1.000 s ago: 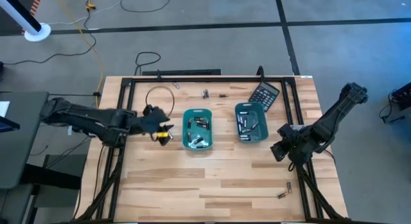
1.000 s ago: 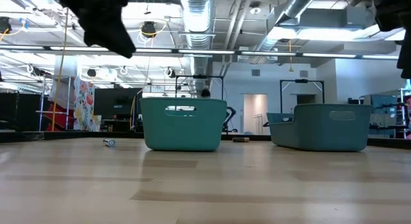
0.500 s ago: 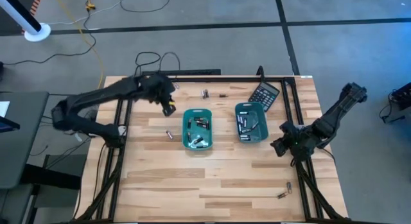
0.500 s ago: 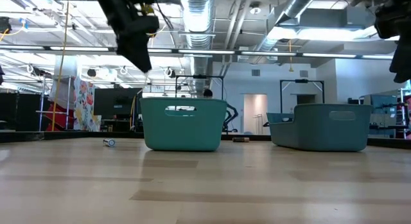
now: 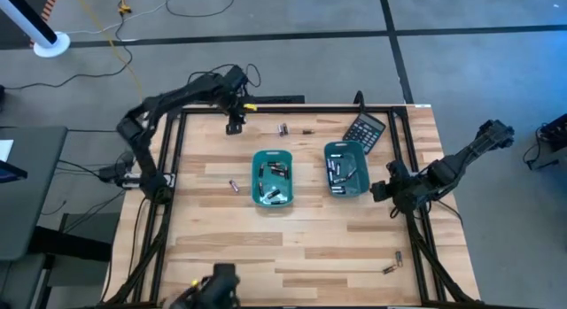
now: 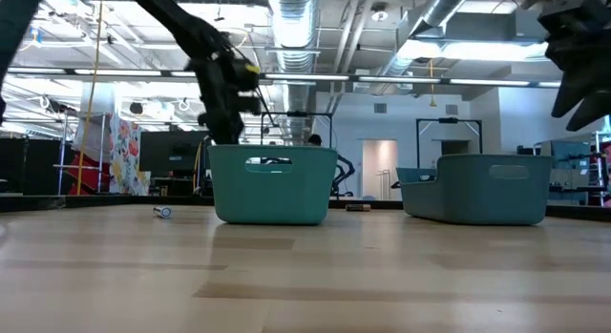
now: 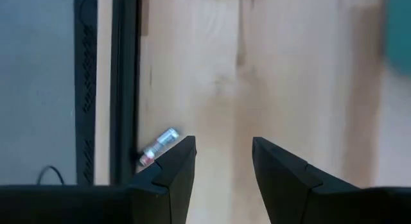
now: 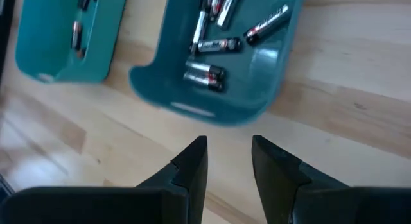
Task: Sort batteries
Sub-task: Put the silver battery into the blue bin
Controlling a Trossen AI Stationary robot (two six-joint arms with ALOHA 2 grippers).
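Your low view hides every battery inside the trays: you only get the teal walls, plus one small silvery cylinder (image 6: 165, 212) lying on the wood left of the left tray (image 6: 272, 185) and a brownish one between the trays. In the high view the batteries are specks; the labels can't be read. Some dark object cuts in at the bottom edge of the high view (image 5: 217, 287); you can't tell what it is.

Batteries: small cylinders, silver-and-dark, some with reddish bands. The right tray (image 8: 257, 95) holds a loose cluster (image 8: 212, 44) in your right wrist view; the left tray (image 5: 272, 178) holds several too (image 5: 273, 181). Strays on the table: one just left of the left tray (image 5: 234, 185), a few near the far edge (image 5: 283, 128), two near the front right corner (image 5: 392, 263). Your left wrist view shows one silvery battery with a red end (image 7: 158, 146) against the black frame rail (image 7: 125, 89) at the table edge.

Left gripper (image 5: 234, 125) is at the far left of the table, fingers (image 7: 176, 169) parted with bare wood between them, gripping nothing, the battery just beside one finger. Right gripper (image 5: 387, 187) is just right of the right tray, fingers (image 8: 192, 163) parted a bit, empty. A black calculator (image 5: 364, 130) sits behind the right tray.
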